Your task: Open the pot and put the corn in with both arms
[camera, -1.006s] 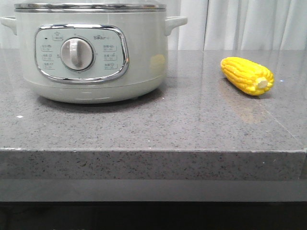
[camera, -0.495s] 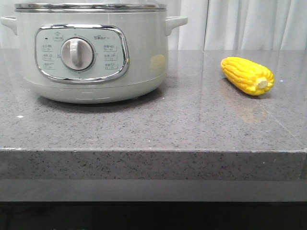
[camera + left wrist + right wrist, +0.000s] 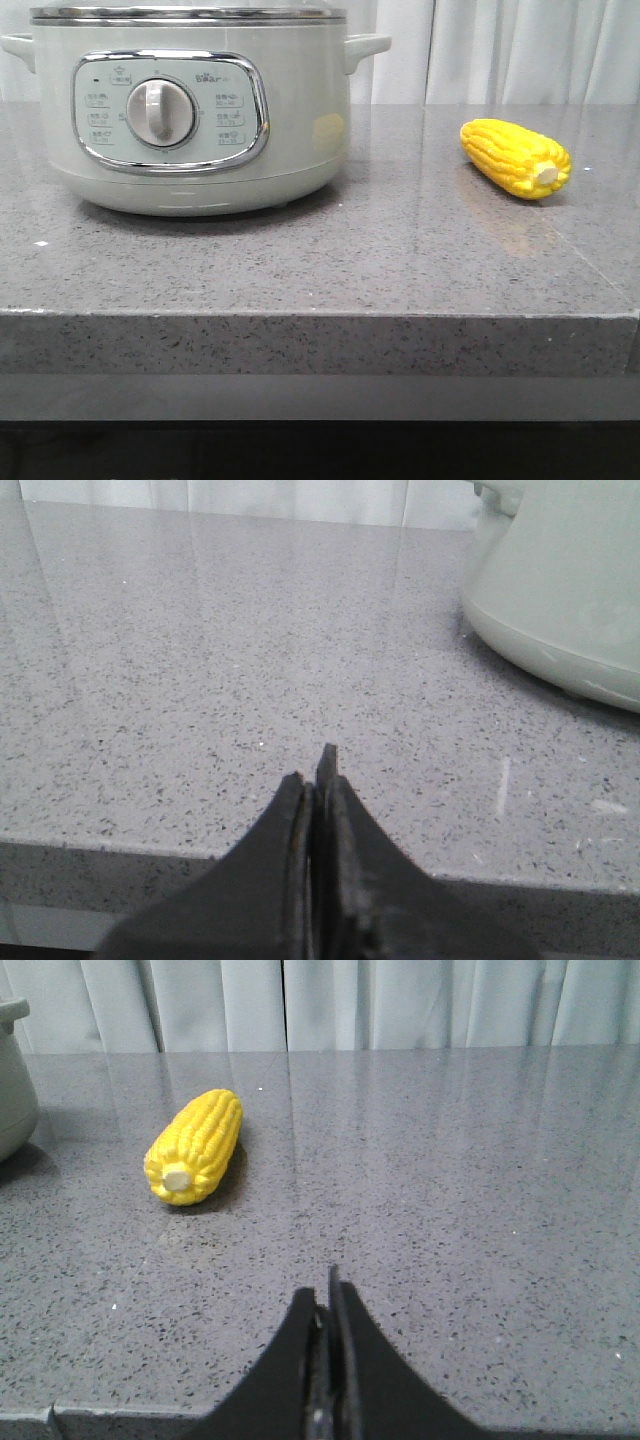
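The pale grey-green pot (image 3: 200,130) stands at the back left of the counter, its knob facing me; its top is cut off by the frame, so I can see only the rim of its lid. Its side also shows in the left wrist view (image 3: 560,590) and its edge in the right wrist view (image 3: 15,1080). The yellow corn (image 3: 515,158) lies on the counter at the right, stub end toward me; it also shows in the right wrist view (image 3: 195,1147). My left gripper (image 3: 318,775) is shut and empty at the counter's front edge, left of the pot. My right gripper (image 3: 326,1295) is shut and empty at the front edge, right of the corn.
The grey speckled stone counter (image 3: 330,260) has a straight front edge with a drop below it. White curtains (image 3: 520,50) hang behind it. Neither arm shows in the front view.
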You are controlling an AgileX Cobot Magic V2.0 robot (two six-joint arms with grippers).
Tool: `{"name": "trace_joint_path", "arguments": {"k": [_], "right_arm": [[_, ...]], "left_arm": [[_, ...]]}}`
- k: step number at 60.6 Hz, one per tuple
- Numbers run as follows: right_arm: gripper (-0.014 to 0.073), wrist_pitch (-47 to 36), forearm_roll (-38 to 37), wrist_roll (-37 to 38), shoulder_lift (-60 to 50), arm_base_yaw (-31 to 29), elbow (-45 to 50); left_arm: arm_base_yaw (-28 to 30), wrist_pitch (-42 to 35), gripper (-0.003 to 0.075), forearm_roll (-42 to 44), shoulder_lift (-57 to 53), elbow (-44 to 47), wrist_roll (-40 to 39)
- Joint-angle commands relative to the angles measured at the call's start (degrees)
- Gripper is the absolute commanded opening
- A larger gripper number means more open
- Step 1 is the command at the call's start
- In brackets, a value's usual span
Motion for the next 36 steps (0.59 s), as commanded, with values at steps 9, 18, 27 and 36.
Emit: {"name": "trace_joint_path", "arguments": {"k": [9, 18, 27, 36], "right_arm": [[-0.0027, -4.56, -0.41, -0.13, -1.29, -0.35, -0.29], [-0.003, -0.77, -0.41, -0.13, -1.24, -0.35, -4.05], [-0.0066, 7.2, -0.68, -0.43, 1.56, -0.35, -13.08], [-0.0059, 11.73, -3.81, -1.94, 11.01, -0.35, -23.95]], "left_arm": [[-0.1, -8.93, -0.0018, -1.48, -1.29, -0.54, -0.54], [-0.1, -6.5, -0.0019, -1.48, -0.25, -5.11, -0.54], [-0.1, 2.0, -0.0019, -0.41, 6.27, -15.55, -0.54], [-0.1, 4.64, -0.0019, -0.29, 18.11, -25.18, -0.54]]}}
